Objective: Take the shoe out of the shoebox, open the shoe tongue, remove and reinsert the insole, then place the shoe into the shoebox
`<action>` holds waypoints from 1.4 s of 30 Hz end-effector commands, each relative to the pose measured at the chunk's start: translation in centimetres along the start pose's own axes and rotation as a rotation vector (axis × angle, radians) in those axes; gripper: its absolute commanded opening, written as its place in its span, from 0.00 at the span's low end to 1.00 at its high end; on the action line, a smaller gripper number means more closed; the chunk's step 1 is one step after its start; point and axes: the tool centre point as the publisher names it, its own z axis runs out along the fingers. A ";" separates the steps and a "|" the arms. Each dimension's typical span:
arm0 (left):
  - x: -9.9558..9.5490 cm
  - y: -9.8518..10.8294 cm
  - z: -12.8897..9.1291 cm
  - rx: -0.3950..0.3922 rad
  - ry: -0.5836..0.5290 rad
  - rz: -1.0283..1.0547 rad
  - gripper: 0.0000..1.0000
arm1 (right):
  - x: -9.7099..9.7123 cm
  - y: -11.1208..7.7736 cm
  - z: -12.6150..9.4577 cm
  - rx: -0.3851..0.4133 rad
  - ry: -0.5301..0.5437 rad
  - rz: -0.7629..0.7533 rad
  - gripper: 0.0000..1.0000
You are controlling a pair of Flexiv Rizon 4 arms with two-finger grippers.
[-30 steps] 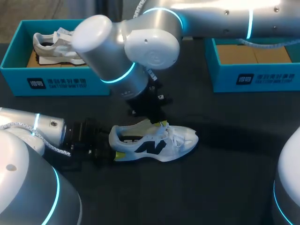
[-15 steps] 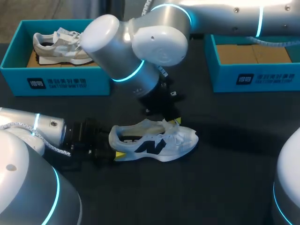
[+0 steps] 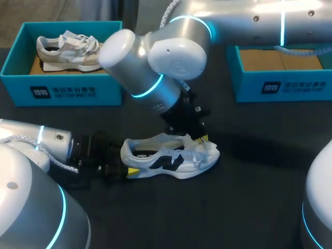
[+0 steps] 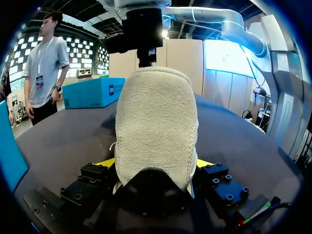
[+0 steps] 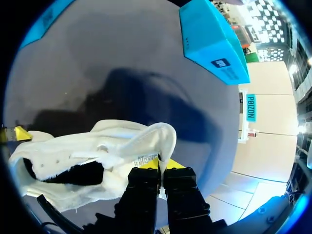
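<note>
One white shoe [image 3: 168, 158] lies upright on the worktop [image 3: 249, 207], well apart from the shoebox [image 3: 282, 85] (removal evidently done). Left end effector [image 4: 155, 165] clamped on its heel [image 4: 156, 122]; right end effector [image 5: 159, 165] pinched together on the tongue [image 5: 146, 134], so tongue-opening appears in hand. Outstanding: insole out and back in, shoe returned to shoebox.

The shoe [image 4: 156, 122] hides only part of the left pincer's tips, yellow slivers showing beside its heel.
</note>
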 end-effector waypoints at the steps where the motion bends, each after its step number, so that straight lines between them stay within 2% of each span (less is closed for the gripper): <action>1: 0.2 0.3 0.3 0.000 -0.003 0.001 0.00 | -0.1 0.2 1.8 0.005 0.019 0.001 0.47; 2: 0.2 0.3 0.3 0.000 -0.003 0.001 0.00 | -0.1 0.2 2.1 0.007 0.024 0.001 0.83; 3: 0.2 0.3 0.3 0.000 -0.003 0.001 0.00 | -0.1 0.1 2.3 0.009 0.029 -0.001 0.99; 10: 0.2 0.3 0.3 0.000 -0.003 0.001 0.00 | -0.2 0.1 3.0 0.015 0.040 -0.003 1.00; 20: 0.2 0.3 0.3 0.000 -0.003 0.001 0.00 | -1.0 0.0 0.4 -0.029 0.028 -0.015 1.00; 36: 0.2 0.3 0.3 0.000 -0.003 0.001 0.00 | -0.6 0.6 -5.4 -0.204 0.107 -0.127 1.00; 39: 0.2 0.3 0.3 0.000 -0.003 0.001 0.00 | 0.1 0.6 -6.7 -0.256 0.133 -0.194 1.00; 42: 0.2 0.3 0.3 0.000 -0.003 0.001 0.00 | 1.0 0.6 -8.3 -0.347 0.177 -0.304 1.00</action>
